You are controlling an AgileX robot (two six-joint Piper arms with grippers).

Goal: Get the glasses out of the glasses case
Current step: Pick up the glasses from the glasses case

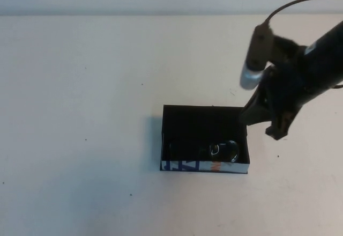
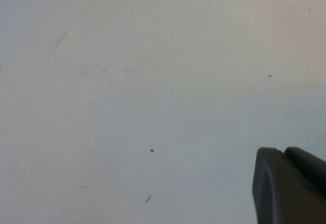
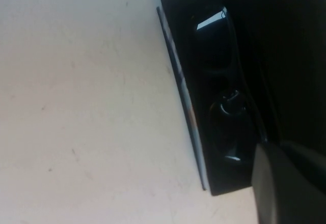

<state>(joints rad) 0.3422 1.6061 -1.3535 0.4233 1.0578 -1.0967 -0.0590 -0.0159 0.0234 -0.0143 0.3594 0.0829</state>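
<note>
The glasses case [image 1: 203, 167] is an open black box in the middle of the table, its near side printed white with blue and orange. The black glasses [image 1: 222, 151] lie inside it along the near wall, and their lenses catch the light. My right gripper [image 1: 252, 117] hangs at the case's far right corner with its fingers together and holds nothing. The right wrist view shows the glasses [image 3: 224, 91] in the case [image 3: 186, 96], with my right gripper [image 3: 285, 152] just beside them. My left gripper [image 2: 282, 155] is shut and empty over bare table, out of the high view.
The pale table [image 1: 80, 112] spreads out all round the case, with only small dark specks on it. A wall runs along the far edge [image 1: 161, 14]. The right arm's cable [image 1: 300, 2] arches above the table at the upper right.
</note>
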